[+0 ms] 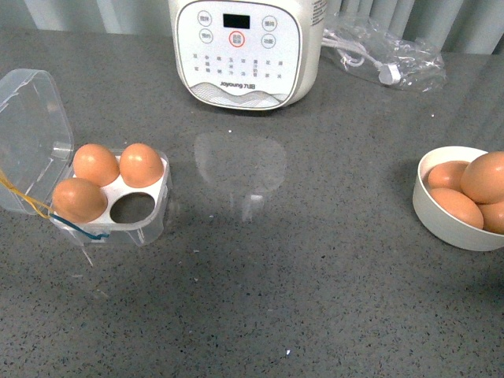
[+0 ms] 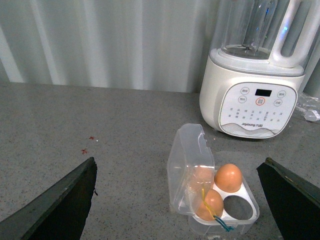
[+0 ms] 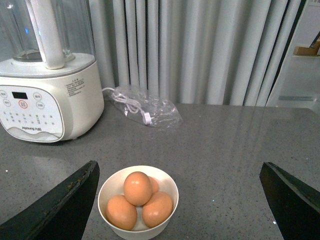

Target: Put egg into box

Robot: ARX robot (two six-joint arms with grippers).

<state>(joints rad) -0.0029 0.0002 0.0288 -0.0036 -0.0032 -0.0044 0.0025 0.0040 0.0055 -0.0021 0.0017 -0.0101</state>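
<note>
Left tool (image 2: 178, 160), right tool (image 3: 178, 163) spread wide (both aloft)

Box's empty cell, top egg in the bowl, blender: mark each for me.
box's empty cell (image 1: 132, 209): front view, centre of the open hole.
top egg (image 3: 137, 188): right wrist view, middle of its shell.
blender (image 1: 246, 55): front view, on the white control panel.
</note>
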